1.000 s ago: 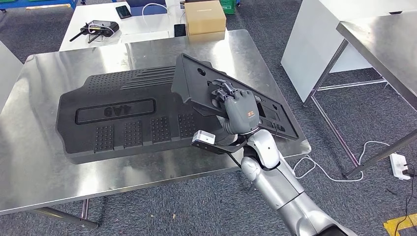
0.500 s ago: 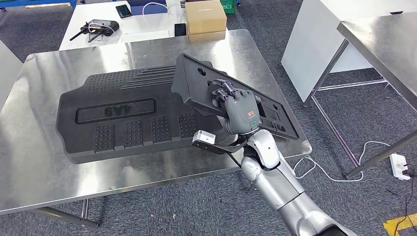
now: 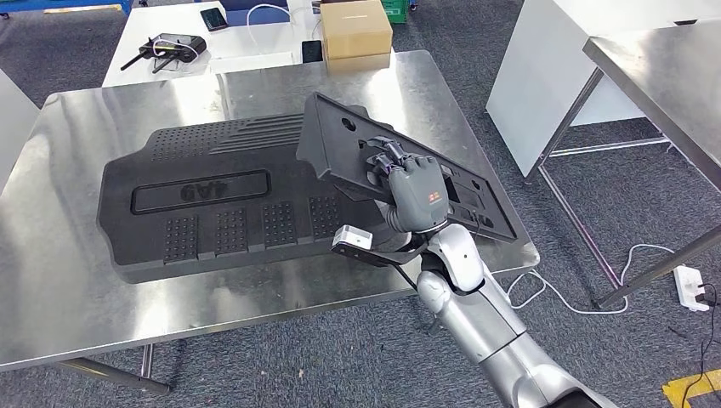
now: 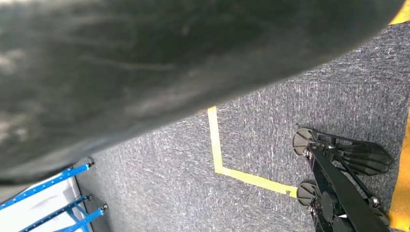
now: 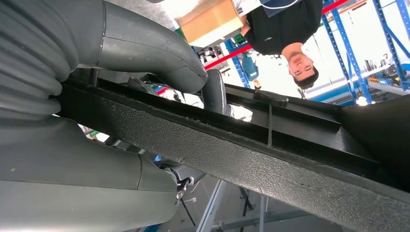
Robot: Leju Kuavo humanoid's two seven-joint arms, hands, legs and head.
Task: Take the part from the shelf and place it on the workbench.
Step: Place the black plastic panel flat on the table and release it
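A long flat black plastic part (image 3: pixel 340 144) lies tilted across the steel workbench (image 3: pixel 68 280), its far end resting on a large black moulded panel (image 3: pixel 204 200) and its near end by the bench's right edge. My right hand (image 3: pixel 414 191) grips this part near its middle. In the right wrist view the thumb (image 5: pixel 159 53) lies on one face of the part's edge (image 5: pixel 232 154) and the fingers (image 5: pixel 87 188) on the other.
A white table behind the workbench carries a cardboard box (image 3: pixel 354 28), a black router (image 3: pixel 173 47) and phones. Another steel bench (image 3: pixel 663 68) and a white cabinet stand to the right. A person (image 5: pixel 290 29) stands beyond the bench. Cables and a power strip (image 3: pixel 690 285) lie on the carpet.
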